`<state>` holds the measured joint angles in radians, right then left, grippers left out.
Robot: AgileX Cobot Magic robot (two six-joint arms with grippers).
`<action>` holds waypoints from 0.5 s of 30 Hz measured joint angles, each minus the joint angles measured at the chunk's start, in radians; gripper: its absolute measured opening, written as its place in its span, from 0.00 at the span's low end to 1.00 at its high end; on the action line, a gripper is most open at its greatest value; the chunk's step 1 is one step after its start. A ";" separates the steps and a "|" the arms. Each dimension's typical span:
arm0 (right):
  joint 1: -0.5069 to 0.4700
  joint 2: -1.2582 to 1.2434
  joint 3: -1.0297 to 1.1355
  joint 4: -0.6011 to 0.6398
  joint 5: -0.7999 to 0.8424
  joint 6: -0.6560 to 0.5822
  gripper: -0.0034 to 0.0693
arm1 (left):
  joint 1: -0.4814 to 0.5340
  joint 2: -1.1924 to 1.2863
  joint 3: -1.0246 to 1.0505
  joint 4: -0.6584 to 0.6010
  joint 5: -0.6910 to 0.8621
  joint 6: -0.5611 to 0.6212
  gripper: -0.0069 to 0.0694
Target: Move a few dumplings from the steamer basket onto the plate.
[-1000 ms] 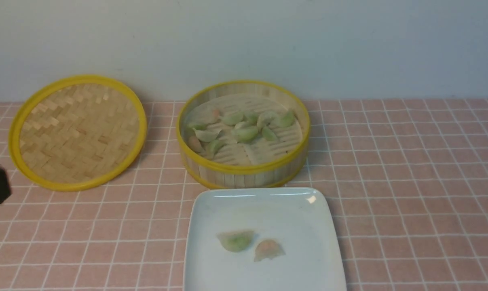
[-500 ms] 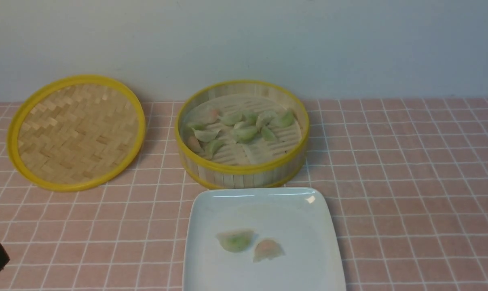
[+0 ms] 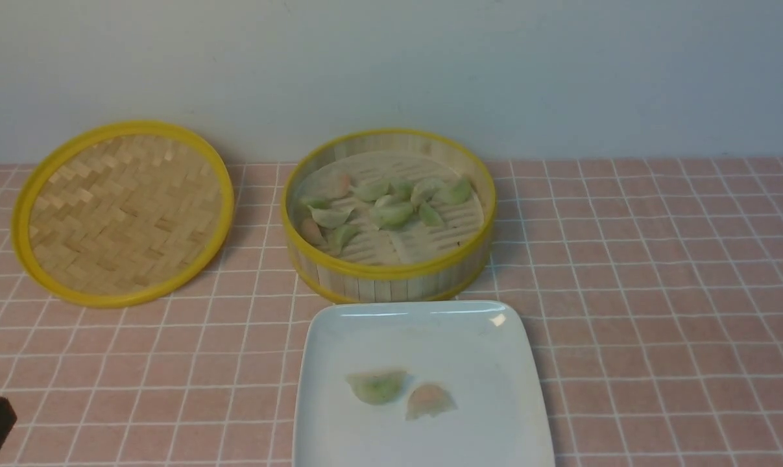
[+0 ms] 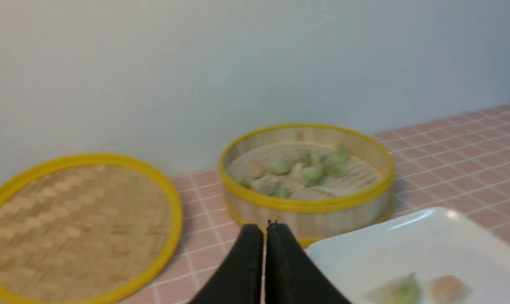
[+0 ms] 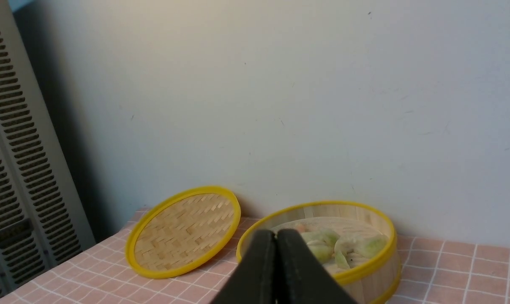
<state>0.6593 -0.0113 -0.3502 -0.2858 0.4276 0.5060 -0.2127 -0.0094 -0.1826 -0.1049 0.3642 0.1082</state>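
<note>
Pink tabletop point(image 3: 657, 292) gridded with thin white lines runs under everything. Nearest the robot, the black left gripper point(image 4: 265, 226) shows at the near left edge of the front view. Its two fingers are pressed flat together with nothing between them. The black right gripper point(image 5: 276, 232), seen only in its own wrist view, is likewise closed and empty.

Next comes the large glossy white rounded-square plate point(image 3: 469, 337), lying between the robot and the basket. It carries a pale green crescent dumpling point(image 3: 377, 386) with a pinkish-orange dumpling point(image 3: 430, 401) just beside it on the right. Just behind the plate's far edge stands the round bamboo steamer basket point(image 3: 391, 272) with yellow rims. A loose cluster of mostly green dumplings point(image 3: 391, 211) sits on its slatted floor.

Left of the basket is a flat woven bamboo lid point(image 3: 125, 214) with a yellow rim, its far edge at the wall. A plain pale wall point(image 3: 391, 65) closes the back, and a grey slatted panel point(image 5: 9, 169) stands beyond the lid.
</note>
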 joint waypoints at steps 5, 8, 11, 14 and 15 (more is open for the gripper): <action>0.000 0.000 0.000 -0.001 0.000 0.000 0.03 | 0.168 -0.001 0.193 0.006 -0.024 0.009 0.08; 0.000 0.000 0.000 -0.001 0.001 0.000 0.03 | 0.190 -0.001 0.210 0.007 -0.004 0.009 0.08; 0.000 0.000 0.000 -0.001 0.001 0.000 0.03 | 0.190 -0.001 0.210 0.007 0.015 0.009 0.08; 0.000 0.000 0.000 -0.001 0.001 0.000 0.03 | 0.190 -0.001 0.210 0.007 0.017 0.009 0.08; 0.000 0.000 0.000 -0.001 0.001 0.000 0.03 | 0.190 -0.001 0.210 0.007 0.017 0.009 0.08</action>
<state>0.6593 -0.0113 -0.3502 -0.2866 0.4285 0.5060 -0.0226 -0.0104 0.0273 -0.0979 0.3811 0.1169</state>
